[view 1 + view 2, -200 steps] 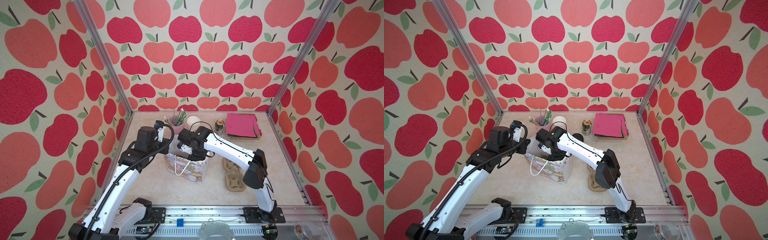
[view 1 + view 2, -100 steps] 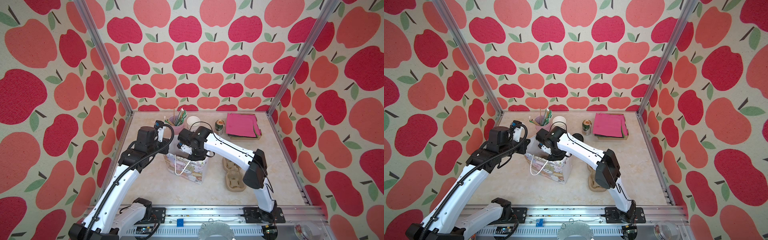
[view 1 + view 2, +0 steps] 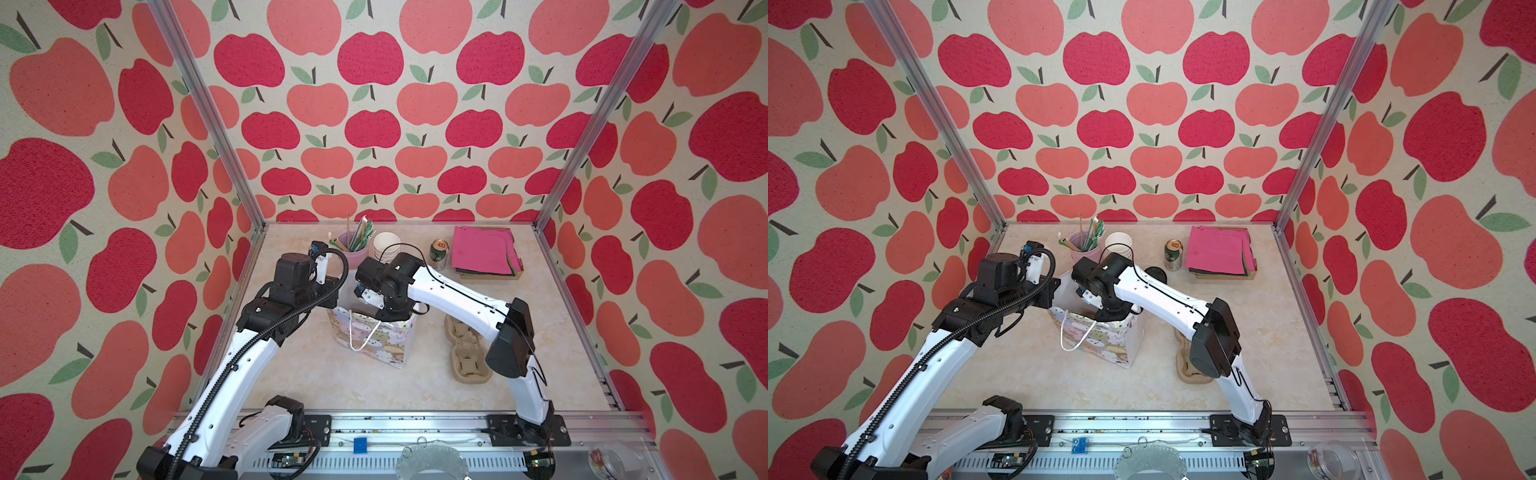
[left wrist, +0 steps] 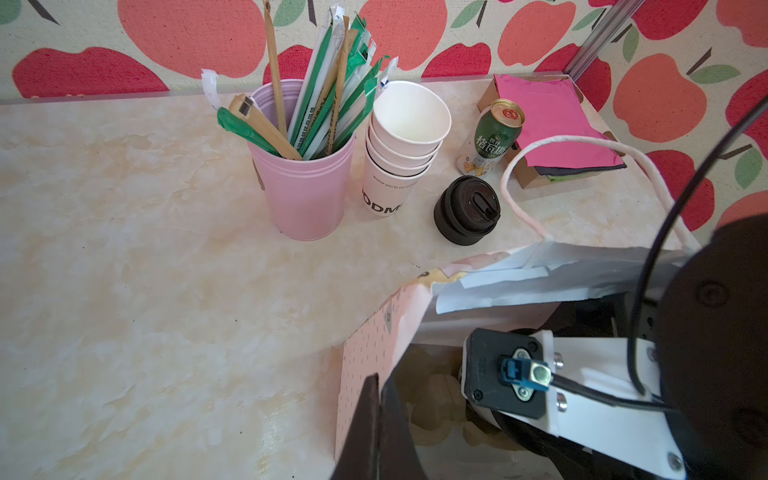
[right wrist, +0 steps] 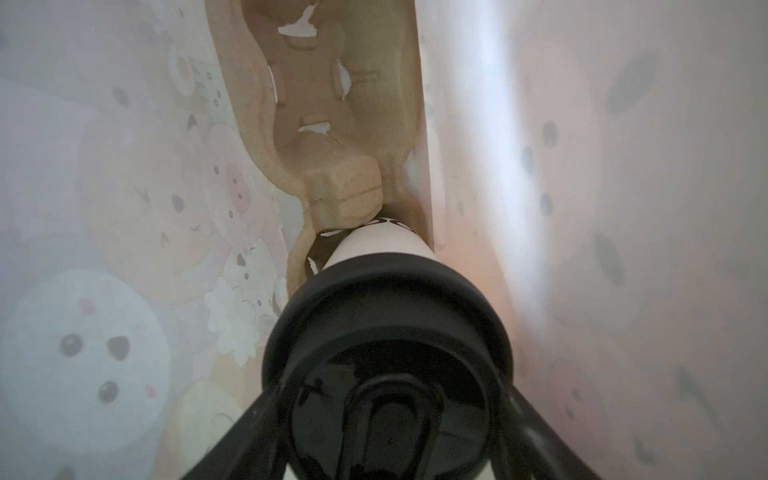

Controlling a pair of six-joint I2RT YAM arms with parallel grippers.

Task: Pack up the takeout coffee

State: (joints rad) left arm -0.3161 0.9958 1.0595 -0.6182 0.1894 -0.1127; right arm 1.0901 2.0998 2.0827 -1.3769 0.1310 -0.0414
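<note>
The takeout coffee (image 5: pixel 386 328), a white paper cup under a black sip lid, is down inside the cartoon-print gift bag (image 3: pixel 374 340). My right gripper (image 5: pixel 390 374) is shut on its lid, one finger (image 5: pixel 257 419) on each side. The cup's foot is at a pocket of the brown pulp cup carrier (image 5: pixel 324 124) that lies in the bag. In both top views the right wrist (image 3: pixel 386 278) hides the coffee. My left gripper (image 4: pixel 380 415) is shut on the bag's pink rim (image 4: pixel 365 353) at the left end, holding the mouth apart.
Behind the bag stand a pink tumbler of straws (image 3: pixel 353 249), a stack of lidless white cups (image 3: pixel 385 245), a stack of black lids (image 4: pixel 466 210), a green can (image 3: pixel 439 253) and pink napkins (image 3: pixel 484 251). More pulp carriers (image 3: pixel 467 353) lie right of the bag.
</note>
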